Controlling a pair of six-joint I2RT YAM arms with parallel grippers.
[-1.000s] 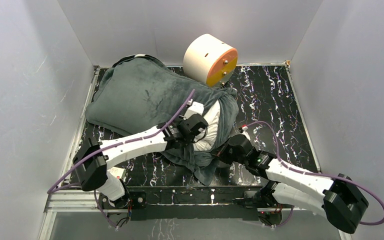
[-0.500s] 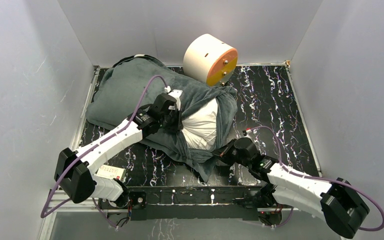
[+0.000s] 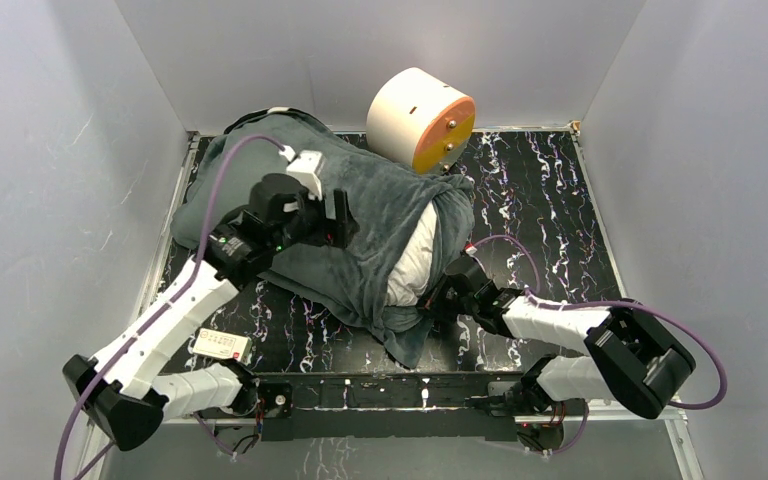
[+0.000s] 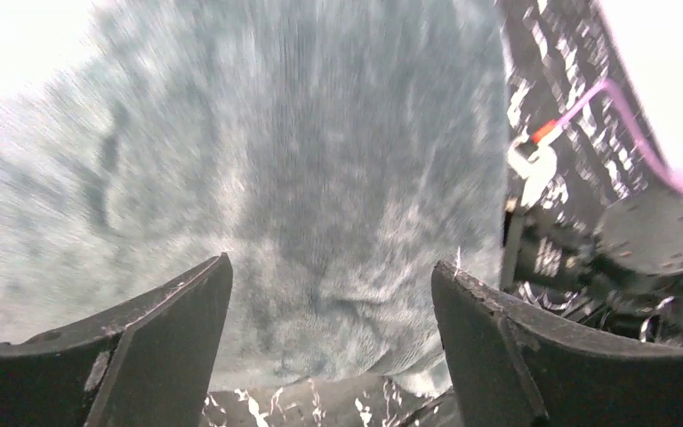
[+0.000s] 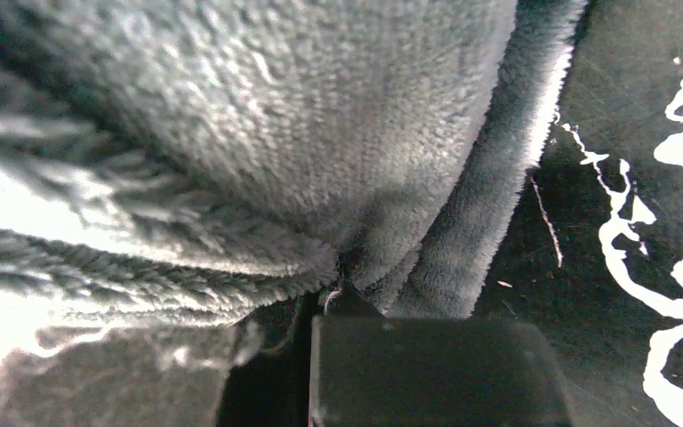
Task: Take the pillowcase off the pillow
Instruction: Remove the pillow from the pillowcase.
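The dark grey plush pillowcase (image 3: 390,205) lies across the left half of the table, over the pillow. A strip of the white pillow (image 3: 415,262) shows at the case's open right end. My left gripper (image 3: 340,218) hovers over the middle of the pillowcase with its jaws wide apart and nothing between them; in the left wrist view the gripper (image 4: 331,262) frames blurred grey fabric (image 4: 302,160). My right gripper (image 3: 442,300) sits low at the near right corner, shut on a bunched fold of the pillowcase (image 5: 276,116) at its fingertips (image 5: 342,289).
A cream-and-orange cylinder (image 3: 421,120) stands at the back, touching the pillowcase's far corner. The black marbled tabletop (image 3: 550,200) extends to the right. A small white card (image 3: 222,346) lies by the left arm's base. Grey walls enclose three sides.
My left gripper let go of the pillowcase, opened wide and swung back and left over the pillow. The fabric edge slid back, so less white shows. The right gripper stayed shut, shifting slightly left.
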